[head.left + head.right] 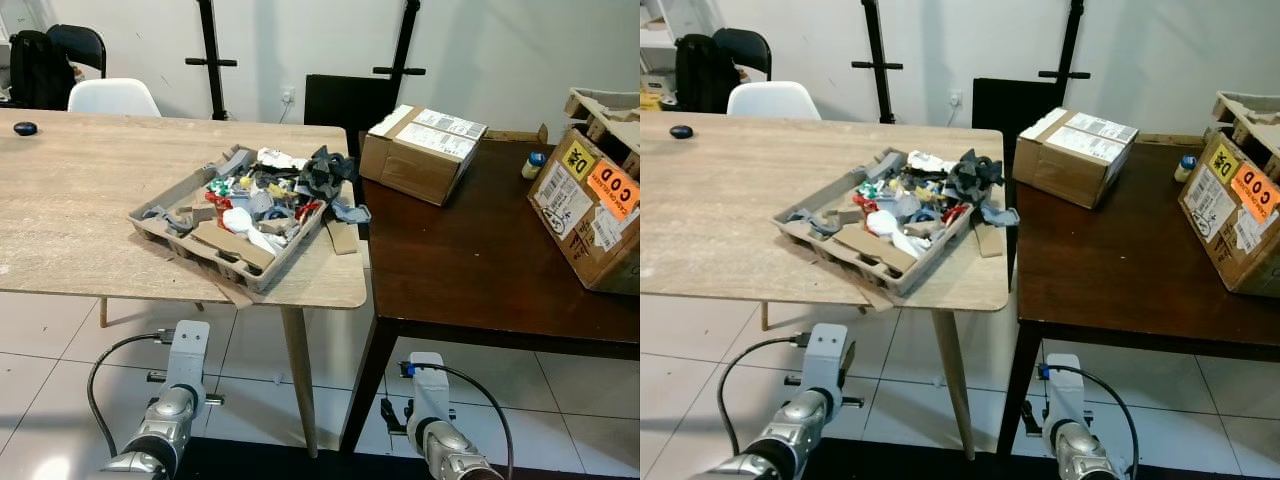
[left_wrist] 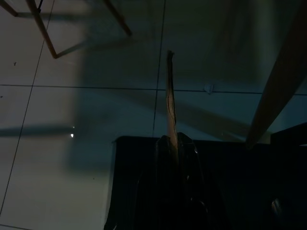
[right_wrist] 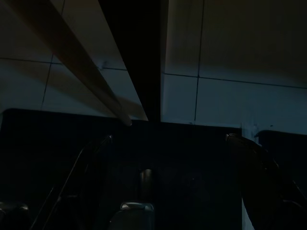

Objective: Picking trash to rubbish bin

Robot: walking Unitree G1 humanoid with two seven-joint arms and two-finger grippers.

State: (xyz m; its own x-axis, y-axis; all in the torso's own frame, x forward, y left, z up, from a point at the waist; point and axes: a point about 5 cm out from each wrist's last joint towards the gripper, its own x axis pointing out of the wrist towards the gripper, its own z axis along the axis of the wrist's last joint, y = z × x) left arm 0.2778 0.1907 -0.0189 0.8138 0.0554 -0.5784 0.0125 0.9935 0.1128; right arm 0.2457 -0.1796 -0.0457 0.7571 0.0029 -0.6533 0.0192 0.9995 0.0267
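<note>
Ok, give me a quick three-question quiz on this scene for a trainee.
1. True or false: the tray of trash sits on the dark table.
2. What stands at the light table's far side? A white chair; B ladder; C fridge.
3. What does the left claw grip?
Key: 1 false, it sits on the light table; 2 A; 3 a thin brown strip.
</note>
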